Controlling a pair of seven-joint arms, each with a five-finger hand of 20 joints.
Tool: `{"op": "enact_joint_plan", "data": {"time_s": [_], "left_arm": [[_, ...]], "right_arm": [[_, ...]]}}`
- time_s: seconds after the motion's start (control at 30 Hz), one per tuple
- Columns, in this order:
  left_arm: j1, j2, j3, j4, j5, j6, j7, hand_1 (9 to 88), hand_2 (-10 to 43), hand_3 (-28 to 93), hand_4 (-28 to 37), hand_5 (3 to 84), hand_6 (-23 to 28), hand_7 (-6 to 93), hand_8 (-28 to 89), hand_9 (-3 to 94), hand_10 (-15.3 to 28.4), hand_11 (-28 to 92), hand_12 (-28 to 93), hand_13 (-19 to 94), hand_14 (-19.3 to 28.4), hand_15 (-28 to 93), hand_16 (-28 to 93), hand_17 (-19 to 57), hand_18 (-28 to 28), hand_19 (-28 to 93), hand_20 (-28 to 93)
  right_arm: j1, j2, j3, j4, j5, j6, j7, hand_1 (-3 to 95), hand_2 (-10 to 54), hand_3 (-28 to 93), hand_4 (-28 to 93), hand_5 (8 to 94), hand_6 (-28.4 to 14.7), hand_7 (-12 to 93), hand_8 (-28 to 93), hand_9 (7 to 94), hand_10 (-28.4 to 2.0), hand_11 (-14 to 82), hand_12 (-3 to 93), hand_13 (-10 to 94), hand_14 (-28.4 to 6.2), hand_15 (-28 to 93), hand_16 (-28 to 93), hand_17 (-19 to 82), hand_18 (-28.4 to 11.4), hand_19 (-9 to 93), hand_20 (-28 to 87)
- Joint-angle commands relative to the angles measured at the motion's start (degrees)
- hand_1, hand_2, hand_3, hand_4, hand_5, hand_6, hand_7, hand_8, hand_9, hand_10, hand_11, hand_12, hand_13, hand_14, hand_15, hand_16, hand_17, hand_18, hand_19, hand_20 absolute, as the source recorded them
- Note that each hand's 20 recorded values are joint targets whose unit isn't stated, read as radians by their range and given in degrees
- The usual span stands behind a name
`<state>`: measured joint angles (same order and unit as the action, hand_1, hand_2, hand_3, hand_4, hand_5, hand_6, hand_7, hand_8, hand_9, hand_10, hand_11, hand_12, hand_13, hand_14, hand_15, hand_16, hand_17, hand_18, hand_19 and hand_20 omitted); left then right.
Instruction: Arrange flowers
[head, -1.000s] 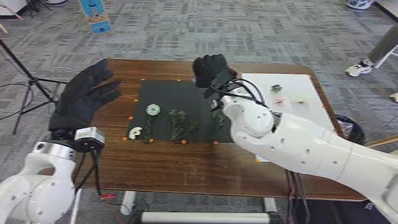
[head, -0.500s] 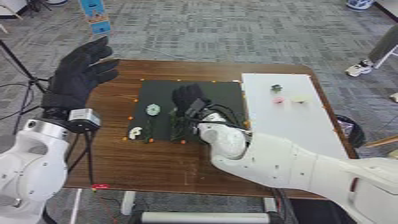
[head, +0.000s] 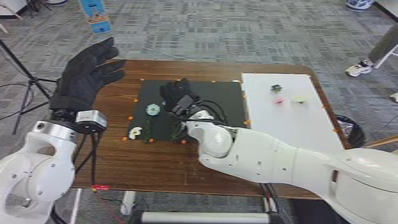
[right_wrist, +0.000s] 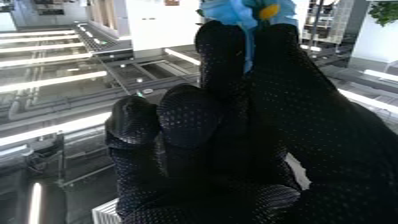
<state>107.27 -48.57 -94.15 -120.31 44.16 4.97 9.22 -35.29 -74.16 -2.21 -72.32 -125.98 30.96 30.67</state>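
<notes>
Head view: the right hand (head: 178, 92) has come from the far edge of the bench (head: 160, 170) to above the dark mat (head: 224, 90).
In the right wrist view, this hand is pinching a blue flower (right_wrist: 233, 12) between thumb and fingertip. The pale flower (head: 153, 109) has stayed on the mat, just beside the right hand, on its left. So, in my judgement, the blue flower is being brought to its place in the arrangement, and the next move asks for careful lowering, without pushing this neighbour. The left hand (head: 84, 82) is relaxed and holds nothing.
</notes>
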Motion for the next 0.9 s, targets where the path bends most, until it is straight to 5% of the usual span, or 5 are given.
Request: {"op": "enact_joint_plan", "data": {"time_s": [0.03, 0.5, 0.77, 0.9], "left_arm": [[-1.4, -0.75, 0.89, 0.62, -0.20, -1.11, 0.18, 24.5, -7.9, 72, -28.3, 28.5, 2.9, 21.5, -11, 24.6, 12.0, 24, 16, 24, 14.7, 30, 1, -7.3, 24.0, 50, 14], [-0.9, -1.26, 0.74, 0.80, -0.30, -1.91, -0.41, 24.5, -8.0, 72, -28.3, 28.2, 2.8, 21.6, -11, 24.6, 11.9, 24, 16, 24, 14.7, 30, 1, -7.4, 24.0, 50, 14], [0.5, -2.01, 0.19, 0.40, -0.28, -1.25, -0.67, 24.6, -7.9, 72, -28.3, 28.3, 2.9, 21.6, -11, 24.6, 11.9, 24, 16, 24, 14.8, 30, 1, -7.3, 24.0, 50, 14], [1.7, -2.44, -0.29, -0.11, -0.34, -0.22, 0.06, 24.6, -7.9, 72, -28.3, 28.3, 2.9, 21.7, -11, 24.6, 11.9, 24, 16, 24, 14.9, 30, 1, -7.3, 23.9, 50, 13]], "right_arm": [[0.5, -0.7, -0.5, 1.2, -1.3, -1.9, 0.4, 52.9, -9.5, 81, -28, 72.7, 2.6, 44, -3, 80.4, -4.8, 22.7, 53.5, 67, -6.3, 74, 45, 36, -19.9, 91, 55], [-2.0, 1.3, 0.5, -0.5, -2.4, -7.6, 0.5, 52.2, -9.5, 81, -28, 69.1, 3.2, 44, -2, 76.7, -4.8, 20.6, 53.0, 65, -6.4, 74, 46, 35, -19.7, 91, 55], [-3.3, 1.2, 1.8, -0.6, -2.9, -8.5, -0.8, 48.6, -9.5, 81, -28, 58.7, 1.9, 43, -4, 66.7, -7.2, 18.5, 48.6, 61, -7.4, 77, 42, 33, -19.5, 90, 56], [-3.1, 1.0, 2.2, -0.8, -3.2, -11.3, -1.8, 45.9, -9.5, 83, -28, 57.2, 1.8, 41, -3, 61.4, -8.5, 25.4, 43.4, 59, -8.0, 77, 43, 32, -19.6, 90, 56]]}}
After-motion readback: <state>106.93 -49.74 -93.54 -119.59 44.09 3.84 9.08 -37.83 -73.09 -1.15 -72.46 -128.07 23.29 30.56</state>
